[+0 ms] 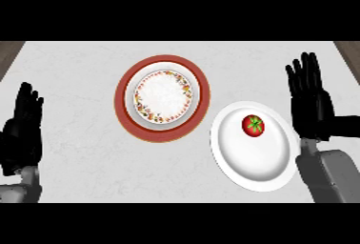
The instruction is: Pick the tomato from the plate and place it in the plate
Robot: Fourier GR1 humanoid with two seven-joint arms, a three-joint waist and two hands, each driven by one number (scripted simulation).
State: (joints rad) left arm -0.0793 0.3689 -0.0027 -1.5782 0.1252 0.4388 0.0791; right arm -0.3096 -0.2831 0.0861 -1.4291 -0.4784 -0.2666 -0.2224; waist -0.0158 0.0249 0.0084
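A red tomato [253, 125] with a green stem lies on the upper part of a plain white plate [255, 164] at the right of the counter. Left of it and farther back stands a second plate [162, 98] with a wide red rim and a patterned white centre, holding nothing. My right hand [311, 102] is open, fingers straight and pointing away, just right of the white plate and apart from the tomato. My left hand [21, 133] rests open near the left edge, fingers up, far from both plates.
The counter [77, 66] is pale grey marble. Brown strips show at its far left and far right corners.
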